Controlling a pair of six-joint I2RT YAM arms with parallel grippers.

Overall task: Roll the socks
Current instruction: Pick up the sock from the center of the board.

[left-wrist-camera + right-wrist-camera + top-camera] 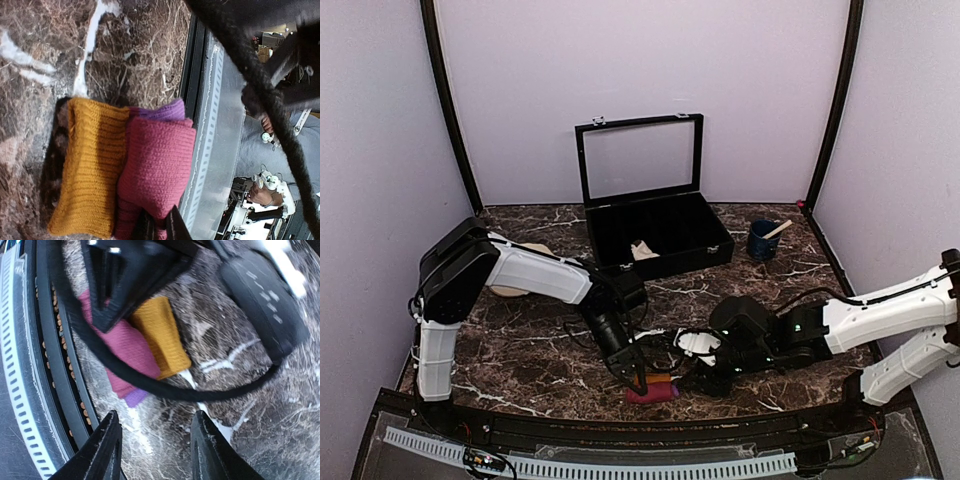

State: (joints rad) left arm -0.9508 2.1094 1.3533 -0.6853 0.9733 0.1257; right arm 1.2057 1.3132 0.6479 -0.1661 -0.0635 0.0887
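Left arm: elbow up high on the left, white forearm runs toward the box [655,235], wrist drops steeply. Left gripper [159,227] points down at the table [540,350], well in front of the box and near the table's front edge. Its jaws are clenched on a fold of the sock's magenta end.

Right arm: stretched low and nearly flat, coming in from the box's right-front side. Right gripper [155,450] is released, fingers [107,447] spread with only bare marble between them. It hangs just beside the sock, not touching it.

Sock [655,392]: 1 seen, a folded bundle flat on the table, straight out in front of the box and well apart from it. Orange cuff lies alongside the magenta part, with a purple edge peeking out.

Counts:
- 2 arms
- 1 box, lid up, with a pale item inside; can't tell what it is
- 1 blue cup [761,241] just right of the box, with a stick in it
- 1 beige disc [516,288] left of the box, partly hidden behind the left arm
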